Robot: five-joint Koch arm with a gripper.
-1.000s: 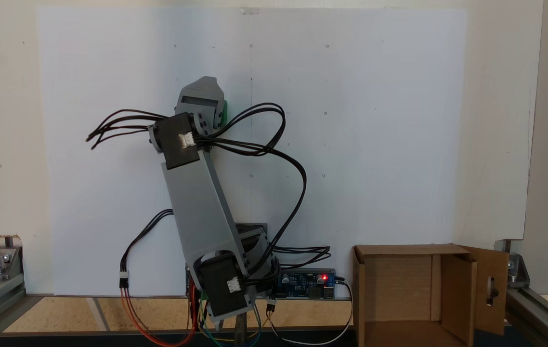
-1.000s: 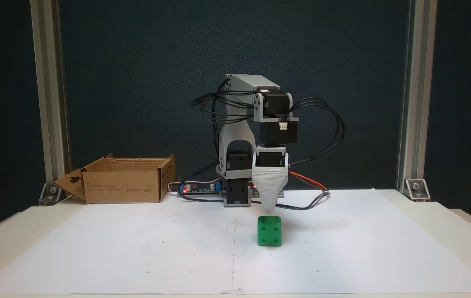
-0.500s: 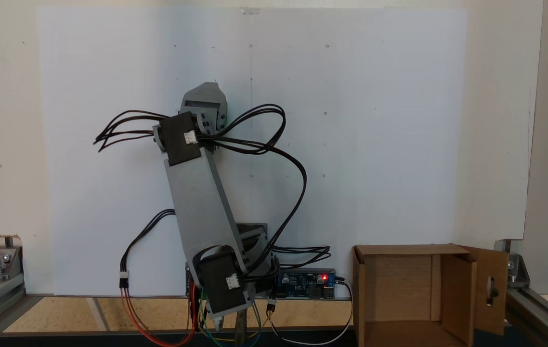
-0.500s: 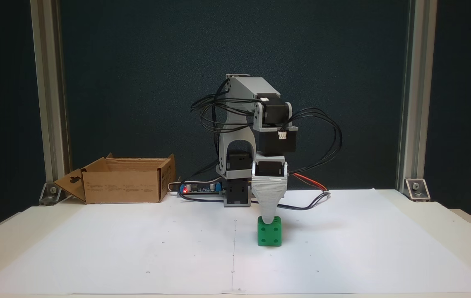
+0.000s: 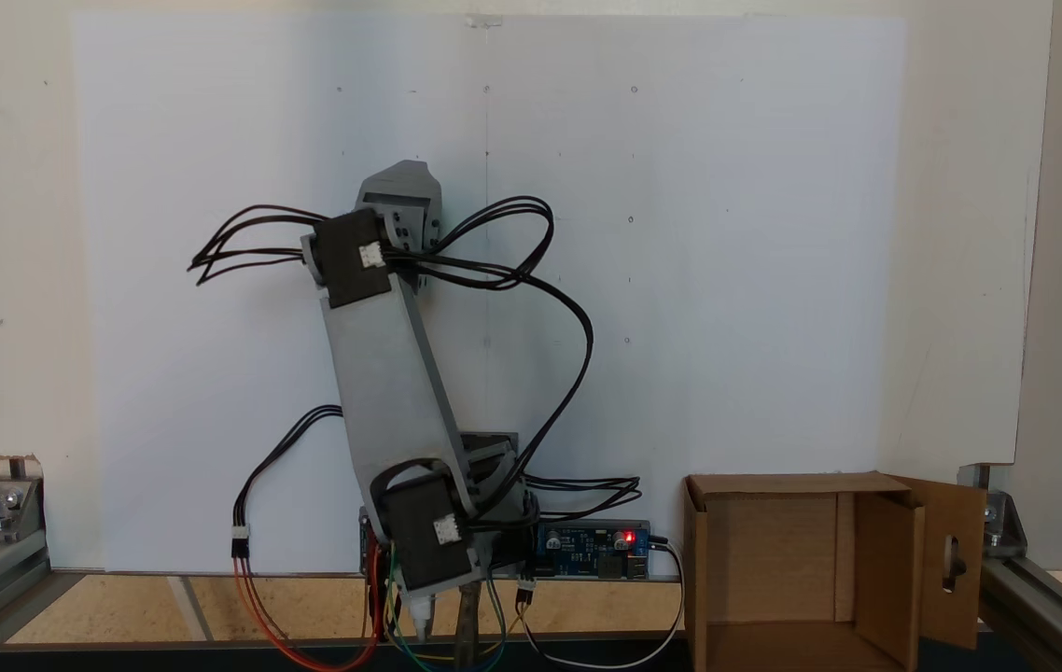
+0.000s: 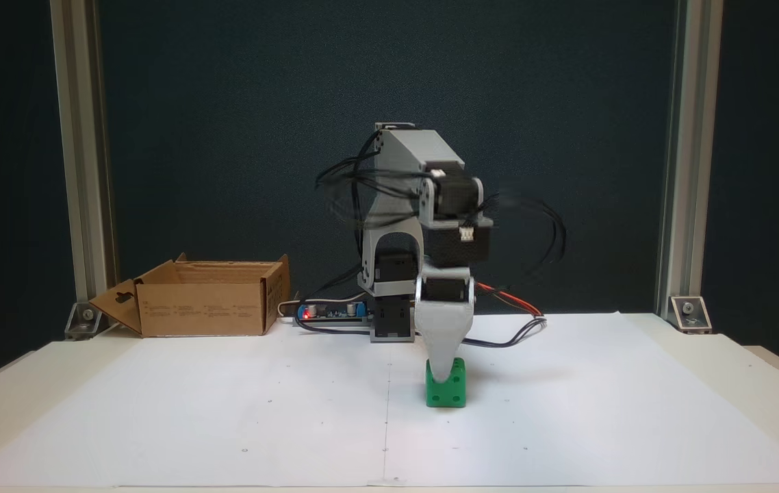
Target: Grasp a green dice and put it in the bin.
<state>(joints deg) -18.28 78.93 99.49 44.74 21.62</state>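
A small grey robot arm is seen reaching down onto a white sheet of paper (image 6: 225,411) spread over the table (image 6: 738,370). Its hand (image 6: 441,373) is pointed straight down over the green dice (image 6: 454,392), which sits on the paper just right of a thin centre line in the front-facing fixed view. The tapered grey tip overlaps the upper left part of the dice, presumably so that the cube can be straddled from above. Only one jaw is shown edge-on, so whether the hand is open or closed on the dice cannot be told. The bin (image 6: 205,308), an open brown cardboard box with a slotted flap, is set well apart at the back left beside the arm's base, probably for an easy swing across.
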